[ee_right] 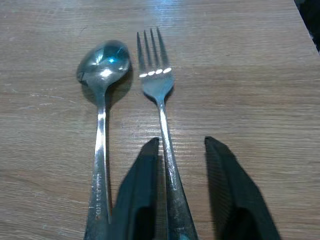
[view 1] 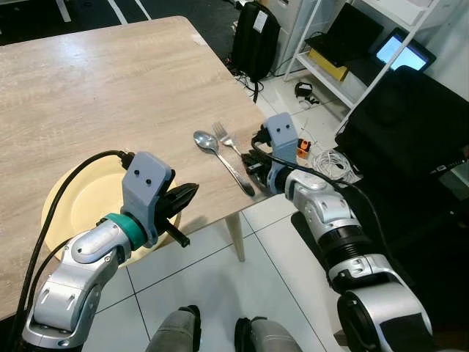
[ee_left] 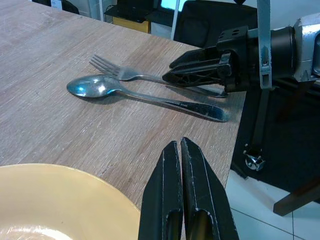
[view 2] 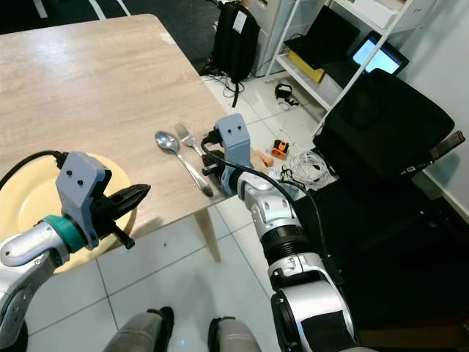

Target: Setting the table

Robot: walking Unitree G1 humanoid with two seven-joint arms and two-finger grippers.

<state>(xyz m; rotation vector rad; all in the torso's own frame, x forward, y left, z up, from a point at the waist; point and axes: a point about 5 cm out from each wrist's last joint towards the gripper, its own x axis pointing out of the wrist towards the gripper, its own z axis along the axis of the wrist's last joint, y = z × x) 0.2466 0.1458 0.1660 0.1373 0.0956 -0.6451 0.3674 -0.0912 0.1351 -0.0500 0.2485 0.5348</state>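
The cutlery step is in hand. The right hand (ee_right: 182, 190) sits low at the table's (view 1: 88, 95) right edge, its 2 fingers parted astride the fork's (ee_right: 159, 95) handle, gripping nothing yet. The spoon (ee_right: 102, 85) lies just left of the fork, so closing should catch the fork alone. The left hand (ee_left: 182, 195), fingers pressed together and empty, hovers over the yellow plate's (view 1: 80, 198) right rim.

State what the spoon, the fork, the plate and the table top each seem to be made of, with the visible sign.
Spoon and fork: polished metal, likely steel; bright mirror-like glints.
Plate: pale yellow, glossy, possibly glazed ceramic or plastic; soft sheen.
Table top: light wood or wood-look laminate, matt; printed or real grain lines.
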